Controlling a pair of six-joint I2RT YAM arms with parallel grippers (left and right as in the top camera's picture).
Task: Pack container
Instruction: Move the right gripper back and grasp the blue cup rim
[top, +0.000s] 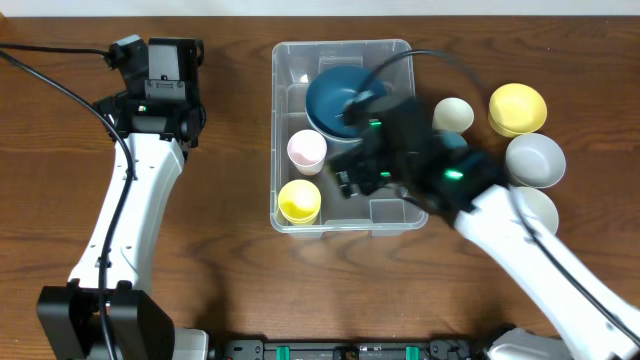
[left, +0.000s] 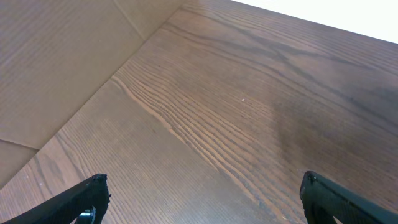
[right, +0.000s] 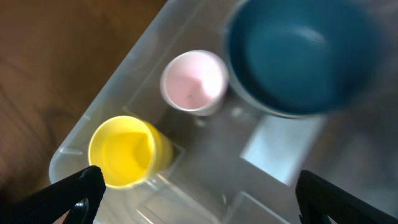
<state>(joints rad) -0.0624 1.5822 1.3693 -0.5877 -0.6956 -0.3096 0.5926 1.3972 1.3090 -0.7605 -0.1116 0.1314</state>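
Observation:
The clear container (top: 283, 130) stands mid-table and holds a blue bowl (top: 335, 98), a pink cup (top: 306, 150) and a yellow cup (top: 299, 200). My right gripper (top: 352, 175) hovers over the container's middle, open and empty. Its wrist view shows the yellow cup (right: 124, 151), the pink cup (right: 193, 79), the blue bowl (right: 301, 53) and the container's floor with a white label (right: 280, 149) between the open fingers (right: 198, 193). My left gripper (top: 165, 60) is far left, open and empty above bare wood (left: 205, 193).
To the right of the container lie a cream cup (top: 454, 114), a yellow bowl (top: 518, 108) and two white bowls (top: 536, 160). A black cable (top: 60, 85) runs along the left arm. The table is dark wood (left: 249, 106).

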